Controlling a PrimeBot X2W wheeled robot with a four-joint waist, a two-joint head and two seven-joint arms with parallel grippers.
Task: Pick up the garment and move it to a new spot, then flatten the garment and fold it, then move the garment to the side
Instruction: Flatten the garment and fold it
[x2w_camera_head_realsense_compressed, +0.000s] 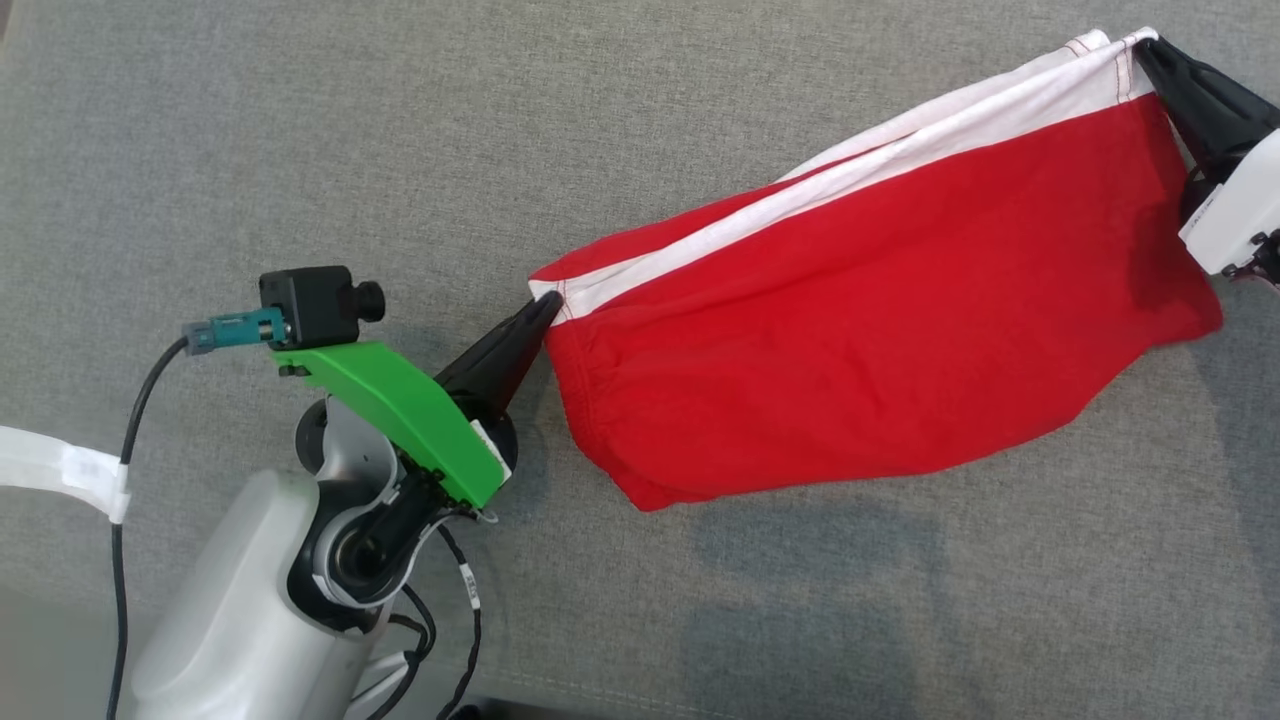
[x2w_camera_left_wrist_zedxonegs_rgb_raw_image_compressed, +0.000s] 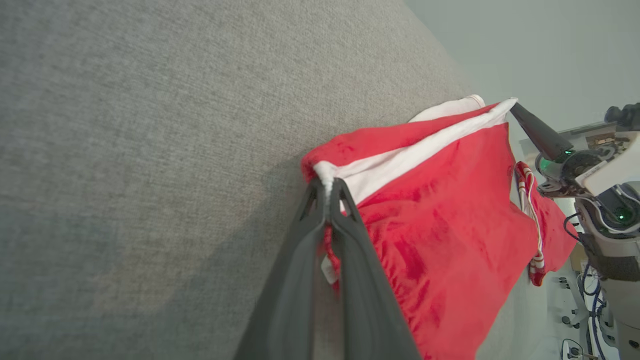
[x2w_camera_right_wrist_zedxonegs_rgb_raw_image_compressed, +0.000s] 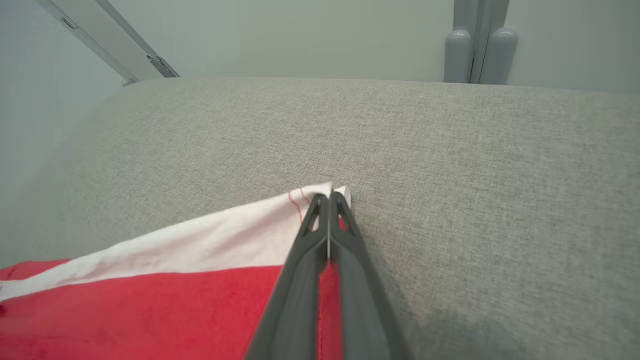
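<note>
Garment (x2w_camera_head_realsense_compressed: 850, 330) lies stretched between my left fingers (x2w_camera_head_realsense_compressed: 540, 310) and right fingers (x2w_camera_head_realsense_compressed: 1148, 48), both clenched on its top corners. Step, I judge: setting down at new spot. Next: let go, lay flat.

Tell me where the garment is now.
Head view, right of centre: the garment is held between the left gripper and right gripper, over the grey surface.

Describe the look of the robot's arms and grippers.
Both the left gripper and right gripper have two long, tapering dark fingers. The left arm is glossy pale grey; its green bracket carries a black camera with a teal plug and black cable. The right wrist is white.
</note>
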